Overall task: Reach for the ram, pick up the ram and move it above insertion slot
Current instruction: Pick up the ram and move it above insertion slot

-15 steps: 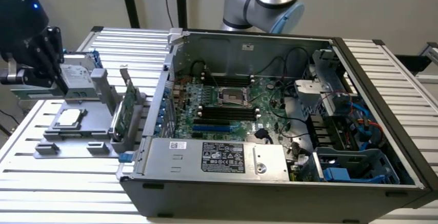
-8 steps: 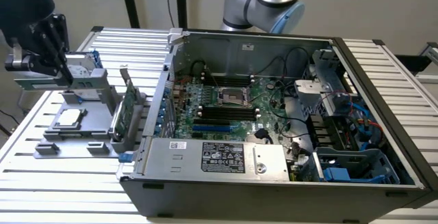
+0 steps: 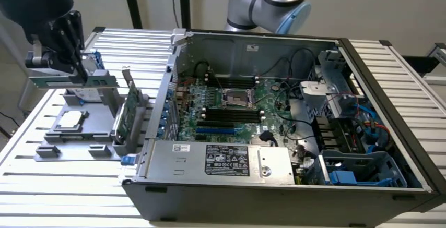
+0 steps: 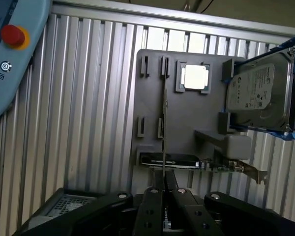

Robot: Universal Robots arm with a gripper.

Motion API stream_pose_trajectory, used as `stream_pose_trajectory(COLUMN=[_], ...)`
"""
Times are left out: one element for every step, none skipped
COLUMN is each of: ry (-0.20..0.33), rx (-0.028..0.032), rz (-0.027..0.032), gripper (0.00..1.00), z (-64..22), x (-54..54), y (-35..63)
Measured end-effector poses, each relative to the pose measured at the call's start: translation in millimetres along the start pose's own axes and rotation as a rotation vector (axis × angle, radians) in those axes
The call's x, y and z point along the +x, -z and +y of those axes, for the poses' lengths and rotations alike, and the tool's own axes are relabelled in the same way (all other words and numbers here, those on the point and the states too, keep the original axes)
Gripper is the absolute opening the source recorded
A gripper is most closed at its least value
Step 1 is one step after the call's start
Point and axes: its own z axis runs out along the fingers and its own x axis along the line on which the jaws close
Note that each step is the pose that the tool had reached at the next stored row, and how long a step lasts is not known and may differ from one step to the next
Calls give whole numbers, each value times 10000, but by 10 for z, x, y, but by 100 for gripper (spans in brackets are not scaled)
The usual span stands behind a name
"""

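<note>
Black two-finger gripper (image 4: 165, 199) is sitting closest to the wrist cam, jaws pinching narrow on the ram (image 4: 164, 142), a long thin green circuit-board stick that is appearing edge-on here as a bare line. Beneath it the grey plastic parts holder (image 4: 187, 123) is lying w/ a square silver processor chip (image 4: 194, 77), and a silver hard drive (image 4: 258, 93) farther off. So the stick seems to be hanging clear above the holder, not over the PC. Judging the carry: board should be riding level, grip centred, no twisting, passing clear of the case wall. Ext view is adding what the wrist cam is lacking: the ram (image 3: 52, 82) side-on, horizontal under the gripper (image 3: 80, 75), well apart from the open grey computer case (image 3: 390, 113) and its black memory slots (image 3: 226, 116)
</note>
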Motion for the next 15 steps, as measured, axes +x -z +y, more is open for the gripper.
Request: stream_pose_trajectory(ry=[0,0,0,0,0,0,1,1,1,1,2,2,2,2,3], rx=[-1,0,0,0,-1,-1,-1,-1,0,0,0,1,2,2,2], rz=[-6,-13,-19,-26,-33,-39,-46,-52,-59,-65,-72,-79,-85,-90,-94], gripper=[13,13,13,13,13,13,13,13,13,13,13,13,13,13,13], z=[-27,-54,-80,-109,-136,-164,-190,-218,-244,-271,-299,-325,-351,-376,-397], x=[-5,-9,-14,-19,-23,-28,-33,-37,-42,-46,-51,-56,-61,-66,-71], y=[3,5,8,10,13,15,18,20,23,25,29,33,38,44,52])
